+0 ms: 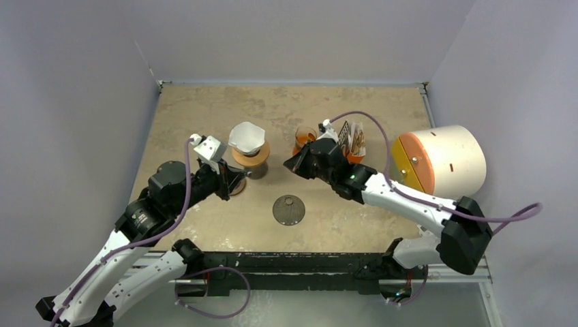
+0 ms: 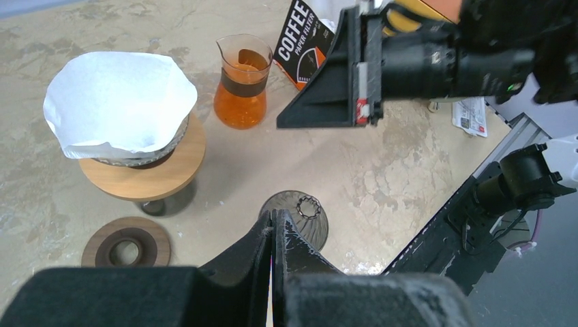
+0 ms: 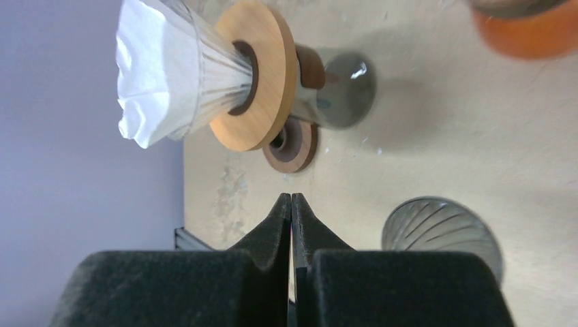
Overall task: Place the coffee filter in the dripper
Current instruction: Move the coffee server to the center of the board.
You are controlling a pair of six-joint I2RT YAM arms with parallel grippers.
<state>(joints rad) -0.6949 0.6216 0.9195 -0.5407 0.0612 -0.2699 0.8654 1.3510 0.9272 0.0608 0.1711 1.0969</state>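
The white paper coffee filter (image 1: 246, 136) sits open inside a clear glass dripper held in a round wooden collar (image 1: 252, 156) on a stand. It also shows in the left wrist view (image 2: 119, 102) and the right wrist view (image 3: 153, 75). My left gripper (image 1: 233, 182) is shut and empty, just front-left of the stand; its tips (image 2: 274, 216) show pressed together. My right gripper (image 1: 289, 163) is shut and empty, to the right of the stand; its tips (image 3: 291, 199) meet. A second grey ribbed glass dripper (image 1: 289, 210) lies upside down on the table in front.
A glass carafe of orange liquid (image 1: 305, 138) and a coffee filter box (image 1: 352, 139) stand at the back right. A large white and orange cylinder (image 1: 439, 160) lies at the far right. A dark brown ring (image 2: 126, 242) lies by the stand's foot.
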